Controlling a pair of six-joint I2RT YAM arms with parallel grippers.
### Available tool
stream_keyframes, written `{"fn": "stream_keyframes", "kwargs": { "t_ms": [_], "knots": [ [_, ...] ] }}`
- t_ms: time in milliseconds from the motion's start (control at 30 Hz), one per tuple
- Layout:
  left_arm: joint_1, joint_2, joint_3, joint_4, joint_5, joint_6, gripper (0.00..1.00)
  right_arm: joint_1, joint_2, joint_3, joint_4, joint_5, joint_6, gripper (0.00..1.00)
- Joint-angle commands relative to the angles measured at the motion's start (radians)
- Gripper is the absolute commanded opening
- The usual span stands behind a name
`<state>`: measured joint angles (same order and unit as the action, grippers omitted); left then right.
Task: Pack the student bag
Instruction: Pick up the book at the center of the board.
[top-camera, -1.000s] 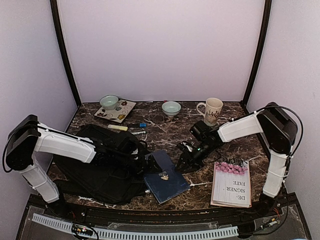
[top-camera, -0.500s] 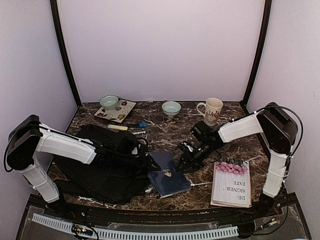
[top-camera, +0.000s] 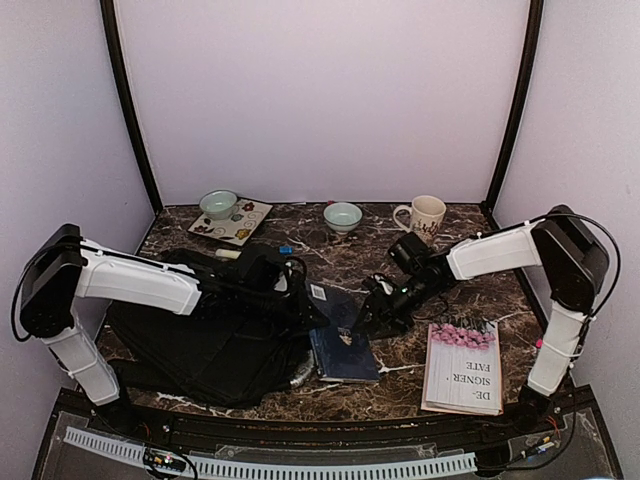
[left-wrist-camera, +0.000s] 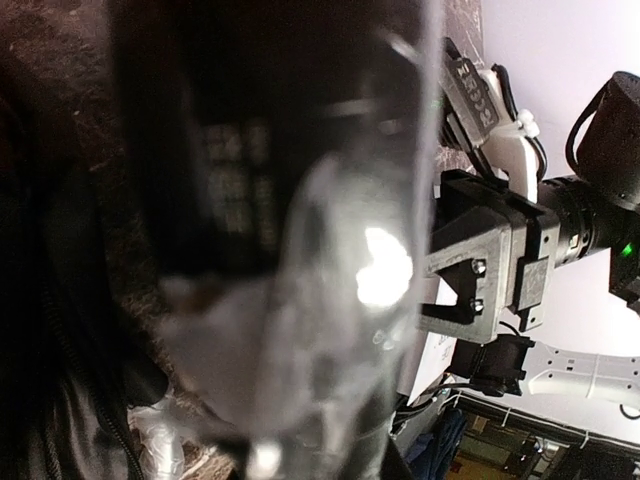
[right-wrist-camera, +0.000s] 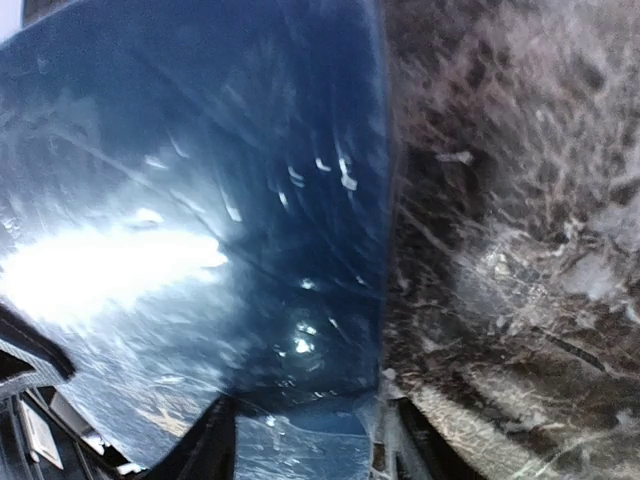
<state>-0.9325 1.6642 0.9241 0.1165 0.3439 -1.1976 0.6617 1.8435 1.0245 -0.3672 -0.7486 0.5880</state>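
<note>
Finds the blue book (top-camera: 345, 340) lying on the marble table (top-camera: 350, 262), hard against the mouth of the black bag (top-camera: 190, 345). Shows the right gripper (top-camera: 364, 320) at the book's right edge, fingers (right-wrist-camera: 212, 448) partly apart over the cover; cannot tell whether clamped. Puts the left gripper (top-camera: 303, 312) at the bag's opening, nearly closed on something. Risks butting the book into a slack mouth and bunching fabric rather than sliding inside; risks slipping off a thin edge, or knocking two closely set claws together.
</note>
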Motion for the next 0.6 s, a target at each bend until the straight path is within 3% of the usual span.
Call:
{"fn": "stream_keyframes", "kwargs": {
  "t_ms": [0, 233, 433, 567],
  "knots": [
    [-0.025, -0.108, 0.061, -0.044, -0.070, 0.126, 0.00, -0.002, -0.112, 0.018, 0.057, 0.074, 0.072, 0.58],
    [-0.013, -0.265, 0.063, -0.021, -0.204, 0.135, 0.00, -0.062, -0.283, 0.115, 0.020, 0.167, 0.168, 0.92],
    [0.003, -0.383, 0.048, 0.043, -0.334, 0.072, 0.00, -0.115, -0.442, 0.116, 0.100, 0.246, 0.360, 0.93],
    [0.003, -0.399, 0.113, 0.081, -0.386, 0.122, 0.00, -0.112, -0.547, 0.059, 0.223, 0.263, 0.535, 0.91]
  ]
}}
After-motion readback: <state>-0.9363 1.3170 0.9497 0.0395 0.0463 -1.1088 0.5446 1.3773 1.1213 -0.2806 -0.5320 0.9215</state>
